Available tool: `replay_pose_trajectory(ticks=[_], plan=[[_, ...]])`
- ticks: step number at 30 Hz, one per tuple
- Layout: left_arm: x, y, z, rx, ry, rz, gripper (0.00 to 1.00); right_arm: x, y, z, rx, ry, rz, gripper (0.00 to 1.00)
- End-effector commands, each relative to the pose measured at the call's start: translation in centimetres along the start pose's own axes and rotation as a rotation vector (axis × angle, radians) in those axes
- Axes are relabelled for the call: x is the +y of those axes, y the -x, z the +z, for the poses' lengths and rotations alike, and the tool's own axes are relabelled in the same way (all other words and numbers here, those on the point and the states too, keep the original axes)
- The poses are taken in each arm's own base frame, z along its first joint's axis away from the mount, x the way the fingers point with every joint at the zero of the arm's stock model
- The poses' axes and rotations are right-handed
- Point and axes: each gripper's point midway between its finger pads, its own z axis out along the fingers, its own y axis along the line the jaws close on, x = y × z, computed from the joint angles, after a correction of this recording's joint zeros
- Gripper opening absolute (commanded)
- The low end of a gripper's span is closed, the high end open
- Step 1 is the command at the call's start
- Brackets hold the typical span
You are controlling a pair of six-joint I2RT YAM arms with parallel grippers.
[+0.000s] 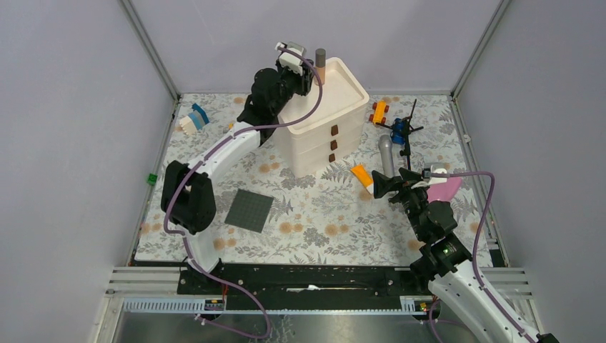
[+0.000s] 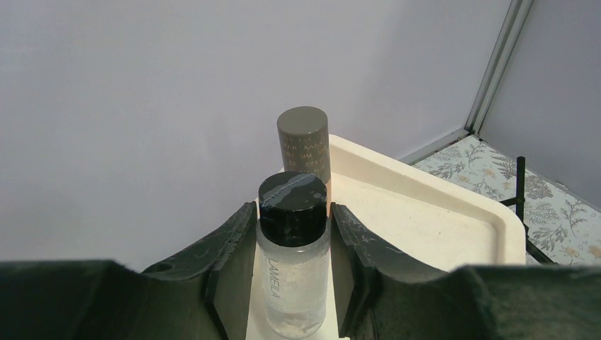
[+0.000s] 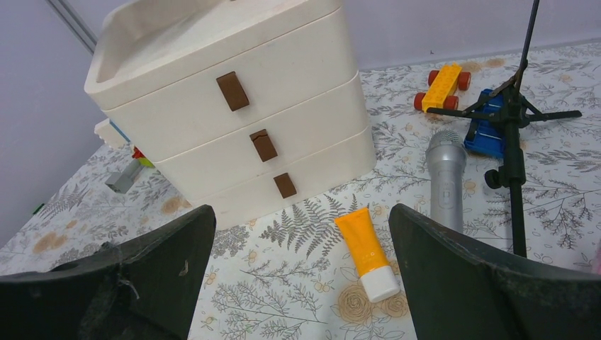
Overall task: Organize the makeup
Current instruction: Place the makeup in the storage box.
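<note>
While the right arm is held well above the near-right part of the flowery table point(image 1: 314, 232), the right gripper point(image 1: 381, 187) is spread wide with nothing in it, pointed at the orange tube point(image 3: 363, 249). That tube lies flat just ahead of the fingers, white cap toward the arm, not touched. Over on the near left there's a dark square plate point(image 1: 249, 210) lying flat by itself.

A bit past the orange tube, the silver-grey tube point(image 3: 446, 177) lies flat too, right next to the foot of a skinny black stand point(image 3: 515, 134). A blue brick piece point(image 3: 484, 131) sits under that stand, and the orange toy car point(image 3: 442, 85) is parked just behind it. Left of all that is the white three-drawer organizer point(image 3: 283, 92), brown handles down its front.

Farthest back, the left gripper point(image 2: 293, 234) is up at the far left corner of the organizer's top tray point(image 2: 425, 195). It's clamped on the black-capped clear bottle point(image 2: 292, 283), which stands upright between the fingers. Can't tell if the bottle's base is resting on the tray. Right behind it, the dark-capped beige tube point(image 2: 303, 142) stands upright at that same corner.
</note>
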Motion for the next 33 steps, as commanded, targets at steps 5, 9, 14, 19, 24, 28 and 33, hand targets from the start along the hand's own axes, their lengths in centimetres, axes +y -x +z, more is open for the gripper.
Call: replay_pose_trajectory(ticks=[5,9,14,19,24,28,33], plan=[[1.4,5.9,1.0,-0.226,0.001,-0.028,0.00,-0.3,1.3,0.1,-0.061,-0.019,-0.016,1.00],[2.6,5.3,1.2,-0.237,0.009,-0.084,0.00,-0.3,1.1,0.2,-0.058,-0.017,-0.016,0.99],[3.0,4.3,1.6,-0.231,0.003,-0.107,0.00,-0.3,0.9,0.3,-0.053,-0.015,-0.015,1.00],[2.8,3.4,2.0,-0.223,-0.010,-0.118,0.00,-0.2,0.7,0.3,-0.049,-0.010,-0.014,1.00],[2.5,2.6,2.3,-0.215,-0.028,-0.128,0.00,-0.2,0.8,0.2,-0.049,-0.009,-0.014,1.00],[2.5,2.0,2.7,-0.195,-0.029,-0.136,0.06,-0.2,0.9,0.0,-0.051,-0.011,-0.013,1.00],[2.5,1.1,2.9,-0.177,-0.030,-0.122,0.07,-0.2,1.1,-0.2,-0.056,-0.007,-0.005,1.00]])
